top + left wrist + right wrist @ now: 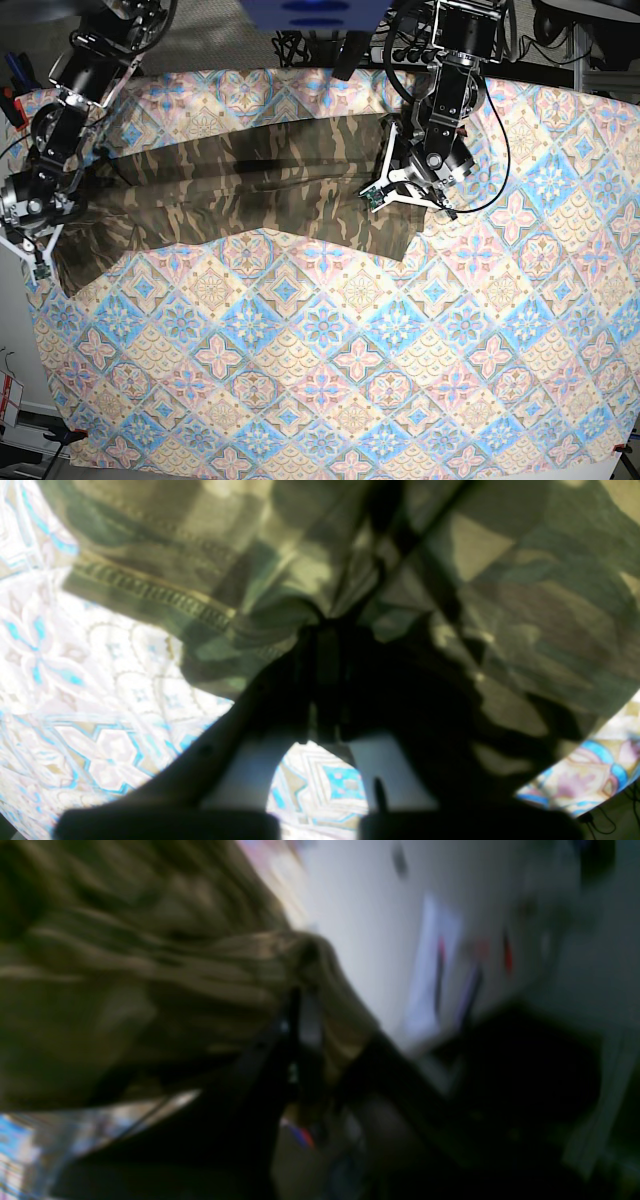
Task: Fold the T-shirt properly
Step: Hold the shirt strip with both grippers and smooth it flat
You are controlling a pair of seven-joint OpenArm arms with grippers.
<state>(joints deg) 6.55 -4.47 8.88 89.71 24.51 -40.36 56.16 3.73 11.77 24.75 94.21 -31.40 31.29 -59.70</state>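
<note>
**Count of things in view**

One T-shirt [240,195], a camouflage print in green, brown and tan, stretched in a long band across the far part of the table. One tile-patterned cloth [350,370] in blue, pink and cream, covering the table beneath it. Two robot arms, one at each end of the shirt. Two grippers: one left gripper [327,630] and one right gripper [300,1005], each with two dark fingers pinched together on camouflage fabric. Several dark cables hang near the far edge; their number cannot be told.
</note>
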